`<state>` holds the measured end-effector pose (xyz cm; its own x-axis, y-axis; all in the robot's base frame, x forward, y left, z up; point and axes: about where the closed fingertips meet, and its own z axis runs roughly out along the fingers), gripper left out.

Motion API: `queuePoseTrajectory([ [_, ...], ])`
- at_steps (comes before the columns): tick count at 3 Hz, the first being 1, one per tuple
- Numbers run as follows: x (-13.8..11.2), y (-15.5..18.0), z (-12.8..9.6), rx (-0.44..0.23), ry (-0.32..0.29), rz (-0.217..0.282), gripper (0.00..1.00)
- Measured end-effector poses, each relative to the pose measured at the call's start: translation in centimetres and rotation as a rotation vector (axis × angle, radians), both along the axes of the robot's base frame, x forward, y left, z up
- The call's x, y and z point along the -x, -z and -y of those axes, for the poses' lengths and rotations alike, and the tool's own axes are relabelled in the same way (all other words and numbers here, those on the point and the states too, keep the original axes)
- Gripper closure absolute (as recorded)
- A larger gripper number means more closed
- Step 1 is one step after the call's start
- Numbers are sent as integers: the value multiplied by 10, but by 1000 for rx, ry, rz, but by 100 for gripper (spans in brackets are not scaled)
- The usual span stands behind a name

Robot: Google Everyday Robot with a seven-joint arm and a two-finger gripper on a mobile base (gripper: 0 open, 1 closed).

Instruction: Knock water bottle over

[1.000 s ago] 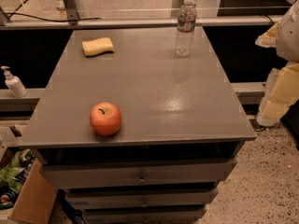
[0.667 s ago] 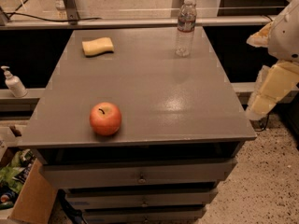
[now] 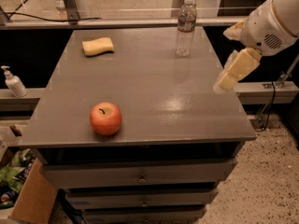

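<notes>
The water bottle [image 3: 186, 27] is slim and clear, with a white cap and a dark label band. It stands upright near the far right corner of the grey table [image 3: 154, 92]. My gripper [image 3: 231, 73] hangs from the white arm at the right. It is over the table's right edge, nearer to me than the bottle and to its right. It is well apart from the bottle and holds nothing that I can see.
A red apple [image 3: 106, 118] sits near the front left of the table and a yellow sponge [image 3: 97, 46] at the far left. A white pump dispenser [image 3: 13, 82] stands on a ledge left of the table. A cardboard box [image 3: 28, 199] is on the floor at front left. Drawers run below the tabletop.
The arm has swung in from the right, bringing the gripper from beside the table to over its right edge. The bottle, apple and sponge have not moved.
</notes>
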<state>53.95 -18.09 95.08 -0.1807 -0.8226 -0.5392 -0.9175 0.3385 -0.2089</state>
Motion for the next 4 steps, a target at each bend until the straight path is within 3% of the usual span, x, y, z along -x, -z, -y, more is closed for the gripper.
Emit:
queuePoseTrajectory([
  [2,-94,-17,-12,-189,49,81,0],
  [3,-94,-17,-12,-189,49,80,0],
  [4,-101,-10,-13,-236,66,75,0],
])
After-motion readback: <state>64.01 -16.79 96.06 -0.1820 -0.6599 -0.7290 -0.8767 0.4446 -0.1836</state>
